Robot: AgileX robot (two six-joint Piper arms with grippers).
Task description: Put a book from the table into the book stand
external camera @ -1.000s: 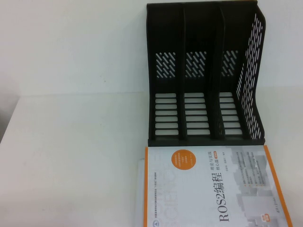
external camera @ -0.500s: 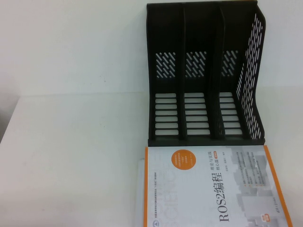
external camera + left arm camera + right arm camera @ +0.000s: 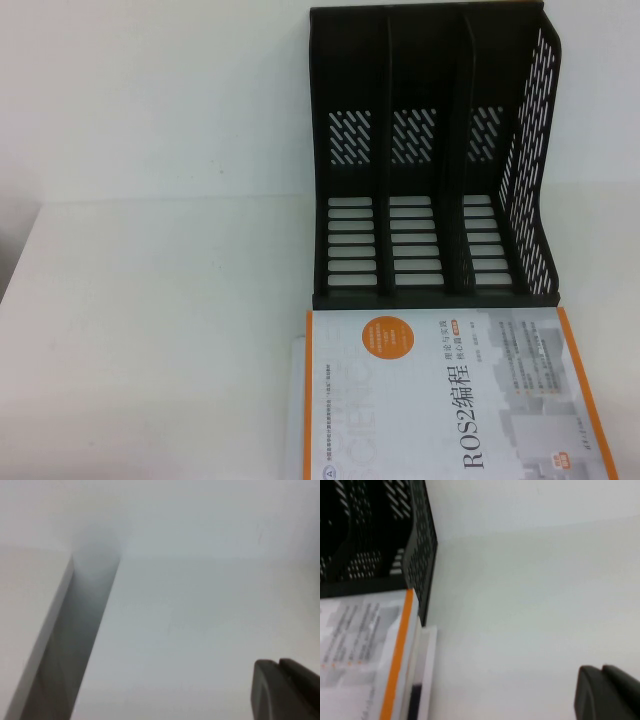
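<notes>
High view showed a black book stand standing upright on the white table, occupying the 12 to 1 o'clock part of the scene. The stand had three compartments separated by two dividers, with slotted openings in the floor and back and a perforated wall on its right side. All three compartments held nothing. A book with a white cover, an orange circle and an orange edge lay flat on the table at about 5 o'clock, its far edge just beside the front of the stand. A second white book lay beneath it, showing at its left side. Neither arm appeared in this view.

Left wrist view showed a dark part of the left gripper above bare table; whether its fingers were apart or together could not be told, and nothing was seen in its hold.

Right wrist view showed a dark part of the right gripper over bare table, well apart from the orange-edged book and the stand's perforated wall. Its finger state could not be told either.
</notes>
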